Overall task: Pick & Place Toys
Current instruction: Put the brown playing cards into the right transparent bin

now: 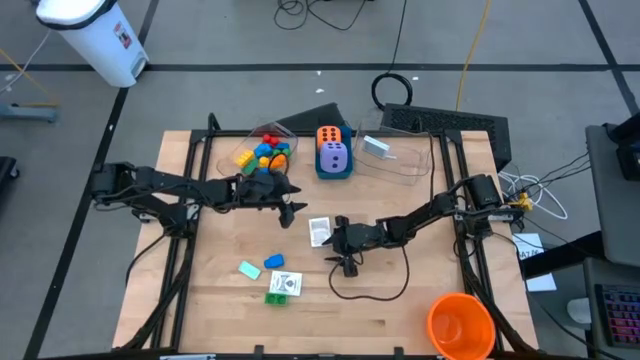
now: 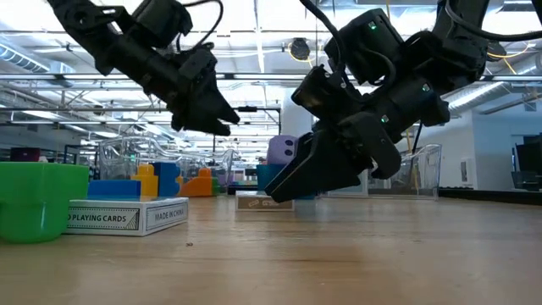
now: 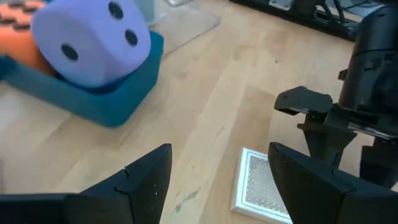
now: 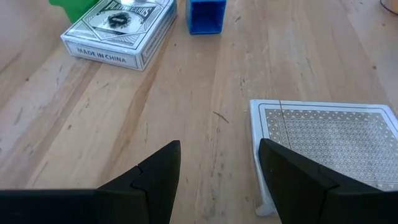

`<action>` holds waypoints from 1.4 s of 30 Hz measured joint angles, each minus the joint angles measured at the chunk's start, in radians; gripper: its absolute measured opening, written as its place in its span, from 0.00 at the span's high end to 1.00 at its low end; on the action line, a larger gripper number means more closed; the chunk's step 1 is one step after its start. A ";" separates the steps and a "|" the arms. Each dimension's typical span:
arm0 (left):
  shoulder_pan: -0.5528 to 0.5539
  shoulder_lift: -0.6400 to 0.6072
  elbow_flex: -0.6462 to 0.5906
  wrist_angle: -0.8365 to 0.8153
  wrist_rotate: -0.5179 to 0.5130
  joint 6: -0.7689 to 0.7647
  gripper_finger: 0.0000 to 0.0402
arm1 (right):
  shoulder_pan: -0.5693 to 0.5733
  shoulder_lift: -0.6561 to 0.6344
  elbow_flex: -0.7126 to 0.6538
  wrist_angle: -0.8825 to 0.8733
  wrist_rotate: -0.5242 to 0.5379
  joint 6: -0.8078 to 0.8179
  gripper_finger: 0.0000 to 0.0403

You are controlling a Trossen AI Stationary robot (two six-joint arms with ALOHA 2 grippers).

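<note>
A white card box (image 1: 320, 232) lies flat on the table's middle, patterned back up (image 4: 323, 140). My right gripper (image 4: 219, 146) hangs open low over the table at the card box's edge, one finger (image 4: 292, 180) over that edge. My left gripper (image 3: 219, 152) is open in the air, a little toward the far left of the card box, tilted down toward it. A purple die (image 1: 336, 157) and an orange die (image 1: 329, 135) sit in the blue box (image 1: 334, 174). Coloured bricks (image 1: 266, 152) fill a clear tub.
Another card box (image 1: 284, 284) lies near the front left, with a green brick (image 1: 277, 298) and a blue brick (image 1: 275, 261) beside it. A second clear tub (image 1: 390, 155) stands at the far right, and the big orange cup (image 1: 460, 325) at the near right corner.
</note>
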 joint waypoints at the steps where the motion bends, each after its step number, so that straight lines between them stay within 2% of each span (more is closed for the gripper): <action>1: 0.009 0.006 0.000 0.000 0.016 -0.015 0.32 | 0.000 0.000 0.000 0.000 0.000 -0.006 0.48; 9: 0.060 0.104 0.002 0.052 0.132 -0.044 0.32 | 0.013 0.000 0.001 -0.005 -0.003 -0.064 0.48; 15: 0.068 0.191 0.066 0.065 0.181 -0.039 0.32 | 0.016 0.005 0.001 -0.039 -0.058 -0.064 0.48; 22: 0.067 0.285 0.149 0.051 0.289 -0.006 0.32 | 0.017 0.005 0.000 -0.037 -0.039 -0.063 0.48; 34: 0.032 0.255 0.188 -0.168 0.292 0.071 0.32 | 0.017 0.005 -0.001 -0.026 -0.024 -0.060 0.48; 42: -0.042 0.254 0.188 -0.266 0.281 0.069 0.32 | 0.016 0.008 -0.003 0.093 -0.022 -0.037 0.48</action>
